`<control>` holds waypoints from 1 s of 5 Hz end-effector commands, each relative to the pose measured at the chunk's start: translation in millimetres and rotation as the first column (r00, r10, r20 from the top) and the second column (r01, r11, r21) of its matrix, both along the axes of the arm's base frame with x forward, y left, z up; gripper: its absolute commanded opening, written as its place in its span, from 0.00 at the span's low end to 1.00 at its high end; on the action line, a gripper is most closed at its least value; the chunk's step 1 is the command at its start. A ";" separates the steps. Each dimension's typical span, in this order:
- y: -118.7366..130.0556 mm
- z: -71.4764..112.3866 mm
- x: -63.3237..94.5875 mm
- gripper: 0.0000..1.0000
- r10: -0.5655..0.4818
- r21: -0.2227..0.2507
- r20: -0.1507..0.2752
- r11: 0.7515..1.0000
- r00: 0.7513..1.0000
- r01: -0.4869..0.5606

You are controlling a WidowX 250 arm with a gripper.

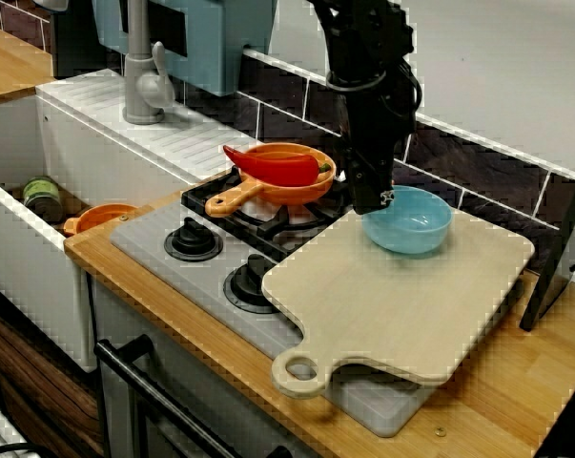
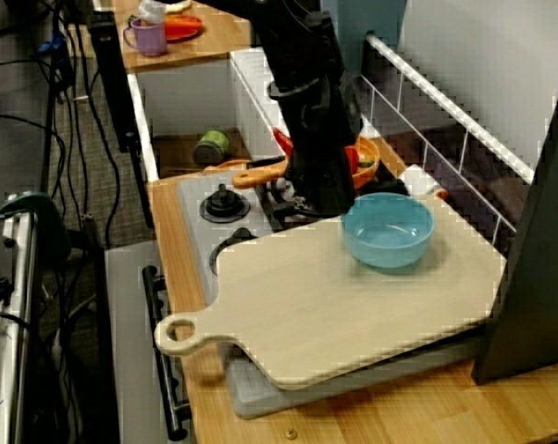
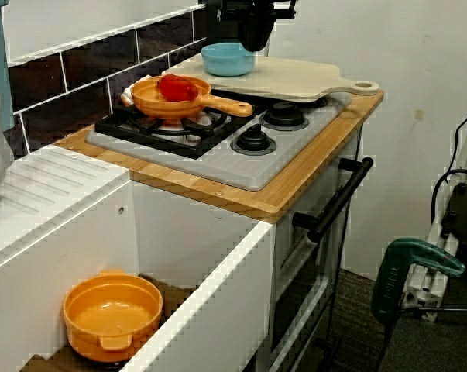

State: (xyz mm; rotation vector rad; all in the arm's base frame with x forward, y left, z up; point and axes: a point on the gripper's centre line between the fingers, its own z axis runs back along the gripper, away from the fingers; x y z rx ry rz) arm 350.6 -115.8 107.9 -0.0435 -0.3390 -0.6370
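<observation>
- Your wooden counter [image 1: 516,382] carries it all, with the white sink [image 1: 30,286] sunk in at its left end
- The grey hob [image 1: 144,239] sits mid-counter
- The cutting board [image 1: 401,296] lies over the hob's right side, with its looped handle towards the counter's front edge
- Your gripper [image 1: 371,202] hangs at the rim of the blue bowl [image 1: 416,224], on the side facing the pan, touching it or just beside it; no view lets you tell whether the jaws are open or closed
- The orange pan [image 1: 232,200] stands on the hob's back burner
- The blue bowl stands upright at the board's back edge, at the corner nearest the pan
- An orange pot [image 3: 113,314] rests in the sink, near a green can [image 1: 41,196]
- A red pepper [image 1: 277,167] lies in the pan
</observation>
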 end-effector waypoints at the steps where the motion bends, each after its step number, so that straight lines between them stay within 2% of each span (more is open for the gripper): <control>1: 9.8 27.5 11.7 0.00 0.004 -0.022 0.064 1.000 0.998 -0.003; 3: 4.6 23.7 39.3 0.00 0.027 -0.007 0.068 1.000 0.997 -0.027; 5: -1.2 11.2 53.4 0.00 0.060 0.013 0.075 0.998 0.995 -0.061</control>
